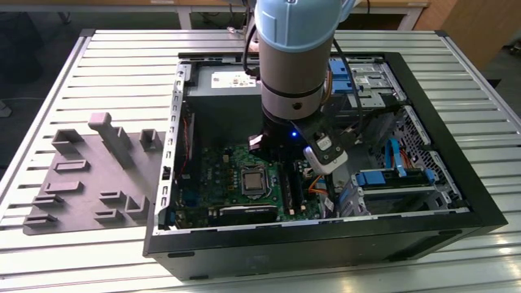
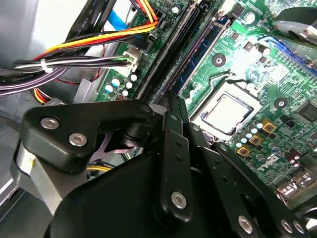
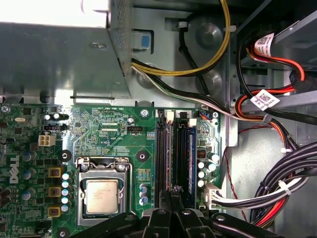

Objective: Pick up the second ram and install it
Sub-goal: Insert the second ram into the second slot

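The second ram [image 3: 168, 153] stands edge-on in a black slot of the green motherboard [image 3: 114, 129], beside the processor socket [image 3: 101, 196]. My gripper [image 3: 172, 194] sits low over the near end of that stick, its black fingers [image 2: 172, 129] drawn close together on it. Another blue stick [image 3: 190, 158] stands in a slot a little further from the socket. In the exterior view the arm [image 1: 291, 73] reaches straight down into the open computer case [image 1: 326, 235], over the slots at the motherboard's [image 1: 219, 177] edge on the exterior view's right.
Bundles of black, red, orange and yellow cables [image 3: 277, 188] run beside the slots. A metal power-supply box [image 3: 59, 59] sits behind the board. The grey moulded tray [image 1: 82, 183] with raised blocks lies on the slatted table at the exterior view's left. Drive bays [image 1: 391, 177] fill the case's other side.
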Motion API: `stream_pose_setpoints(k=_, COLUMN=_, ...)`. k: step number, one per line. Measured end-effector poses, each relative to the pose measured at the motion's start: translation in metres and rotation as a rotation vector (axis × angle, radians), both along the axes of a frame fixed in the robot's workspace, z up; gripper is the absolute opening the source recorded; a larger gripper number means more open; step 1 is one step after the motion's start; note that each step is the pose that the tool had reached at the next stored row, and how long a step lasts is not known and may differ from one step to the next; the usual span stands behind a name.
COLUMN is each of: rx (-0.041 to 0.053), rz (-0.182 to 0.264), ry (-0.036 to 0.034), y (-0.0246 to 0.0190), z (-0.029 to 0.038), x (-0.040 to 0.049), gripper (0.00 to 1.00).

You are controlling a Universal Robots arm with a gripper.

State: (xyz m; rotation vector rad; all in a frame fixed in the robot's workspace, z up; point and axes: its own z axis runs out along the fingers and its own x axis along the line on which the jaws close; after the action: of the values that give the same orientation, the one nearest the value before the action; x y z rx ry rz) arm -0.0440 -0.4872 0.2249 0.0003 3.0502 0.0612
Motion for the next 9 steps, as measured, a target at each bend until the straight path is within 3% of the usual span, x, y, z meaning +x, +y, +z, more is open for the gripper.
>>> stream_pose_setpoints(k=9, rx=0.0001, rz=-0.029, ry=-0.0001, y=0.0000, z=-0.0001, x=0.0004, gripper=0.11)
